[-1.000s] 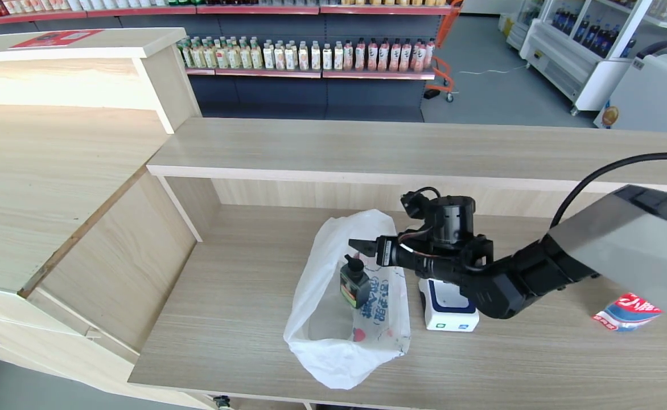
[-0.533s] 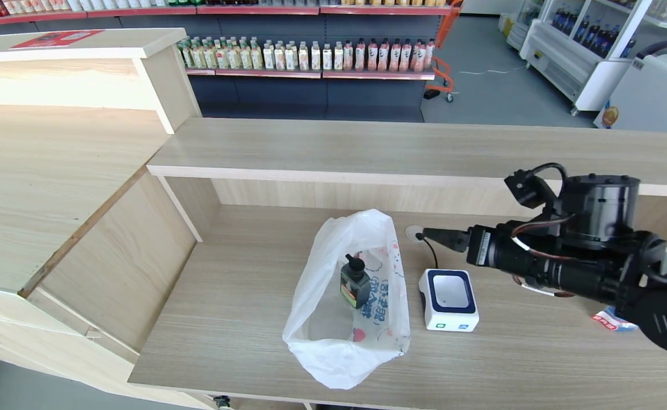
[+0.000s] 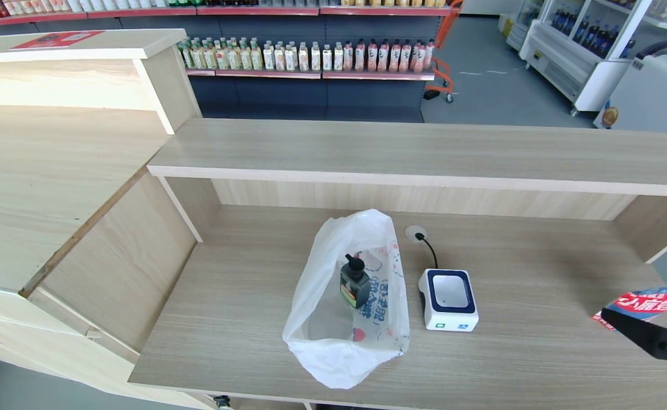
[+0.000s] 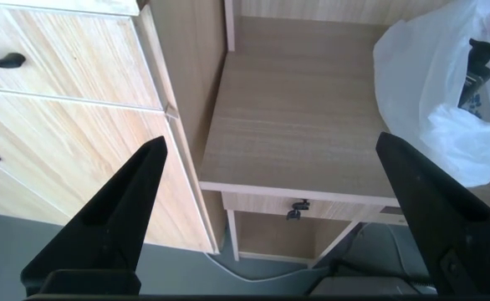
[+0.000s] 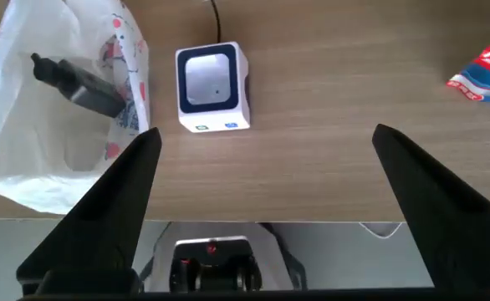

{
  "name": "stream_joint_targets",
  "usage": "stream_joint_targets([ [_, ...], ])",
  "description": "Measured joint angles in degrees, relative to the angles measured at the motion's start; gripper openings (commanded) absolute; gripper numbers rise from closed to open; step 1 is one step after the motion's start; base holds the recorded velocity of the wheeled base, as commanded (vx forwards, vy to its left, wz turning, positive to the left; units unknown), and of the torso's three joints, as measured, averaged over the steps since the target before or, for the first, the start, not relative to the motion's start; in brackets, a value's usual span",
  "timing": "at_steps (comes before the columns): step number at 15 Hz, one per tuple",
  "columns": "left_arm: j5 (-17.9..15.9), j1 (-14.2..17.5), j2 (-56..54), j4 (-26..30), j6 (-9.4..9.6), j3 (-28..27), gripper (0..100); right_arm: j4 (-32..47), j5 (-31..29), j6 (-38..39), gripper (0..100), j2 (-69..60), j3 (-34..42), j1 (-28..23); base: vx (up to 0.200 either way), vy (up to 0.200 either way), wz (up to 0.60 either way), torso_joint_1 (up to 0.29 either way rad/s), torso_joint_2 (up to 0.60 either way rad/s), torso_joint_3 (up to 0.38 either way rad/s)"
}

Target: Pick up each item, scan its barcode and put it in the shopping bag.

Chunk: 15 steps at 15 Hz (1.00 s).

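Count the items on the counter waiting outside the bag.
1: the red-and-blue packet at the counter's right end. The pump bottle already sits in the shopping bag, whose folds may hide others.

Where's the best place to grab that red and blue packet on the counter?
Probably pinch the red and blue packet across its short width near the middle, coming straight down, though it lies tilted on the counter, with its right end raised.

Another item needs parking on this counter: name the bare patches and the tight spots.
Widest bare stretch of counter: between the scanner and the red-and-blue packet. Another lies between the shopping bag and the left side panel. Tight: the gap between bag and scanner, and behind the scanner, where its cable runs.
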Motion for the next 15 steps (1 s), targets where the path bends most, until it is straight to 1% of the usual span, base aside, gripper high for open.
stream_joint_targets([
  [3,0.0,0.0,0.0,0.0,0.00,0.0,100,16.7,-4.8,-0.4,100,-16.3,2.0,-0.9,0.000,0.000,0.00,0.000,0.00,0.000],
  [4,0.0,0.0,0.0,0.0,-0.05,0.0,100,21.1,-6.4,-0.6,100,-20.4,2.5,-1.1,0.000,0.000,0.00,0.000,0.00,0.000],
  [6,0.0,0.0,0.0,0.0,-0.20,0.0,100,27.1,-8.3,-0.8,100,-28.2,3.1,-2.1,0.000,0.000,0.00,0.000,0.00,0.000],
  [10,0.1,0.0,0.0,0.0,0.17,0.0,100,30.6,-9.0,-1.0,100,-39.9,7.1,-8.1,0.000,-0.200,0.00,-0.002,0.00,0.001],
  [12,0.1,0.0,0.0,0.0,0.15,0.0,100,31.9,-8.9,-1.1,100,-42.9,8.3,-10.2,0.000,-0.200,0.00,0.014,0.00,-0.002],
  [15,0.0,0.0,0.0,0.0,0.06,0.0,100,31.9,-8.9,-0.9,100,-44.8,8.6,-10.9,0.000,0.000,0.00,0.000,0.00,0.000],
])
